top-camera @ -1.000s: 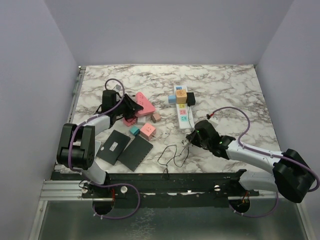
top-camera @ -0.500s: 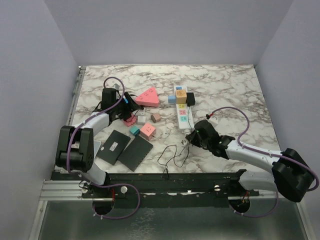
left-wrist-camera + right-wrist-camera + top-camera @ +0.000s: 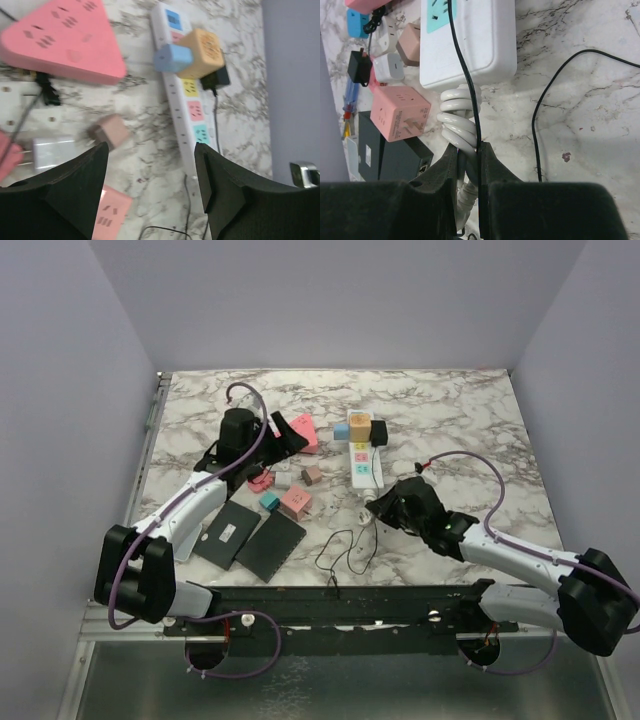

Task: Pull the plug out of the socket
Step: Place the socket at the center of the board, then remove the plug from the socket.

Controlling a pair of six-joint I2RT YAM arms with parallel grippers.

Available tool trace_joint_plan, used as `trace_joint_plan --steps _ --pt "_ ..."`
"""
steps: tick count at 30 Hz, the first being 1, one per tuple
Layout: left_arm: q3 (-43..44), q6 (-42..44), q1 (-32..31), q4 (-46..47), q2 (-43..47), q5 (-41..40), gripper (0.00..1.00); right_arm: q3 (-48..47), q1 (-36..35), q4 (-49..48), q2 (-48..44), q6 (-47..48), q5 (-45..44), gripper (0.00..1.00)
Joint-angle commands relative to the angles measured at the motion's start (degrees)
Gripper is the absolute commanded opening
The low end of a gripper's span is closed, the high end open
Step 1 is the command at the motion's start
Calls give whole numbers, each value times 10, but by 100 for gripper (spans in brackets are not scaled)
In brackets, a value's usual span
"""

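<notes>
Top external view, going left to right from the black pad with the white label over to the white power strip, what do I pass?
The labelled black pad → teal cube → pink square adapter → socket.

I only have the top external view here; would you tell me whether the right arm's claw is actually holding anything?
Observer: Yes. In the right wrist view, the right claw is shut on the coiled white cord, just off the end of the socket.
Operator: Thank you. Is anything else caught in there?
Observer: A thin black cable crosses the socket's end and passes between the same fingers.
Operator: And what about the other claw?
Observer: In the left wrist view, the left claw is open, with nothing between its fingers.
</notes>
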State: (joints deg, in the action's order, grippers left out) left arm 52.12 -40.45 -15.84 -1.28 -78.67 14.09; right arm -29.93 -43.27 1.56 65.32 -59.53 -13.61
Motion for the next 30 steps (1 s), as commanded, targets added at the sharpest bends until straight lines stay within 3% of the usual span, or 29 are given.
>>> trace_joint_plan --steps 1,12,30 --pt "-9 -84 -61 74 3 17 73 -21 1 -68 -30 -35 27 0" --pt "-75 -203 -117 228 -62 56 75 -29 2 -100 -34 -54 57 0" --pt "-50 -228 -179 286 -166 52 75 -26 2 -139 -22 -53 97 0"
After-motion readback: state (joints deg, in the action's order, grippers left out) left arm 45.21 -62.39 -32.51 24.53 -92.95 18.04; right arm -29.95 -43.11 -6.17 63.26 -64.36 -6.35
